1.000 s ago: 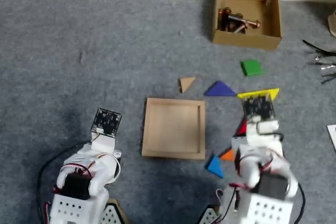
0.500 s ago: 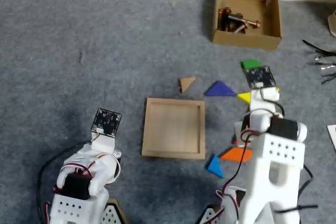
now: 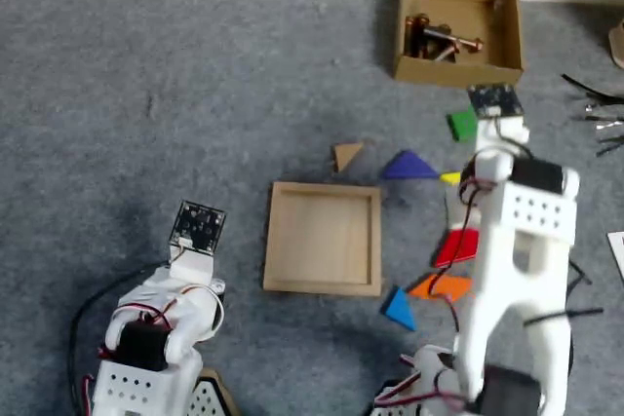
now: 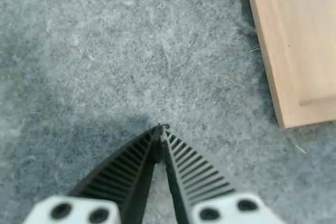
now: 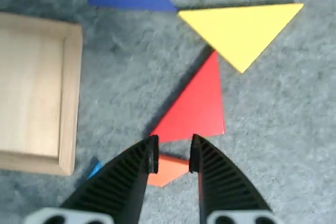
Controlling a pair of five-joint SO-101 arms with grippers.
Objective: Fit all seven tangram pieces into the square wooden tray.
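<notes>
The square wooden tray (image 3: 272, 239) lies empty mid-table. Right of it are a red triangle (image 3: 458, 245), an orange piece (image 3: 441, 286) and a light blue triangle (image 3: 399, 307). Behind it lie a small wooden triangle (image 3: 346, 155), a dark blue triangle (image 3: 408, 166), a yellow triangle (image 3: 450, 178) and a green square (image 3: 462, 126). My right gripper (image 5: 172, 153) hangs open and empty above the red triangle (image 5: 194, 108) and the orange piece (image 5: 168, 169). The yellow triangle (image 5: 244, 24) is just beyond. My left gripper (image 4: 160, 128) is shut on nothing, low over the carpet beside the tray (image 4: 262, 51).
A cardboard box (image 3: 458, 67) with copper-coloured metal parts stands at the back right. Black cables (image 3: 595, 109) lie at the right edge. The right arm (image 3: 522, 211) rises over the pieces and hides part of the yellow triangle. Grey carpet covers the table.
The right arm has risen and stretched toward the far side, uncovering the red triangle and the orange piece. The left arm has not moved, and no piece has shifted.
</notes>
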